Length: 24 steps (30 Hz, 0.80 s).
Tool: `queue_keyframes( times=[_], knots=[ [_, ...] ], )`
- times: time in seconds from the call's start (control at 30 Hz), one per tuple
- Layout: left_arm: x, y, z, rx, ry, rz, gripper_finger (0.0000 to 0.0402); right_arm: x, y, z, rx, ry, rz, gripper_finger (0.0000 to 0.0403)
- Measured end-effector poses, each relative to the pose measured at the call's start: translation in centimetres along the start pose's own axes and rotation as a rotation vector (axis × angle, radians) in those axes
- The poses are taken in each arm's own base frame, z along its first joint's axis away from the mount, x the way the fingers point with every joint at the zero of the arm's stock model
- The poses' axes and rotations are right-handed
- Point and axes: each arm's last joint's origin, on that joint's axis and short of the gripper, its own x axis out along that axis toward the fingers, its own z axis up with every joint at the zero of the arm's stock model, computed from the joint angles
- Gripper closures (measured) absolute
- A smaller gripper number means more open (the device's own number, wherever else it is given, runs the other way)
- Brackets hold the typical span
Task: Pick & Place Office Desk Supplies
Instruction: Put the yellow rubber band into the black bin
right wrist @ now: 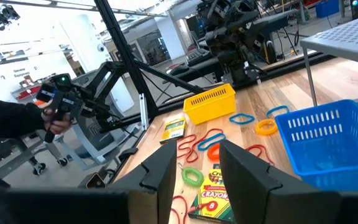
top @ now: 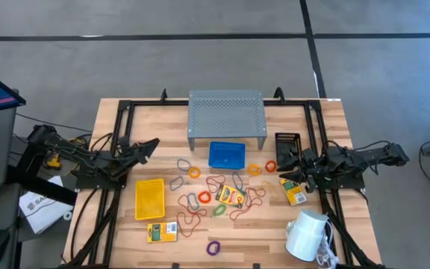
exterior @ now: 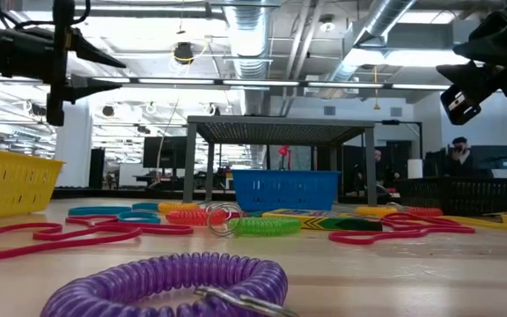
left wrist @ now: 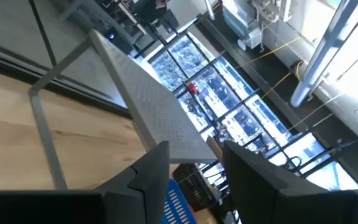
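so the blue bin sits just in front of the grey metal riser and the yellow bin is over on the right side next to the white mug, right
Not quite. The blue bin does sit just in front of the grey metal riser, but the high view shows the yellow bin on the left side, far from the white mug at the right.

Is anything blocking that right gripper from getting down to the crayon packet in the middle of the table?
Nothing visible does. The right gripper hangs open above the table, and only flat loops lie between it and the crayon packet. The blue bin sits off to one side.
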Motion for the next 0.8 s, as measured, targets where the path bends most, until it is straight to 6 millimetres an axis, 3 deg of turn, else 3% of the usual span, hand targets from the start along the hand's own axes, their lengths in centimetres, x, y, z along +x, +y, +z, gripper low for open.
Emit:
queue_keyframes(
  times=[0.27, 0.43, 0.6, 0.8],
  knots=[
    [0.2, 0.2, -0.7, 0.053, 0.027, 0.017, 0.0257, 0.0, 0.1, 0.3, 0.09, -0.029, 0.013, 0.0284],
    [0.4, 0.4, -1.3, -0.11, 0.049, 0.031, 0.0257, -0.1, 0.5, 1.3, 0.145, -0.11, 0.049, 0.0284],
    [0.8, -1.0, -1.2, -0.188, 0.209, -0.172, 0.0257, -0.6, 1.9, 4.7, 0.219, -0.166, 0.087, 0.029],
    [1.6, -5.3, 1.3, -0.05, 0.17, -0.351, 0.0257, -0.2, 3.7, 9.0, 0.126, -0.076, 0.027, 0.0322]
  ],
)
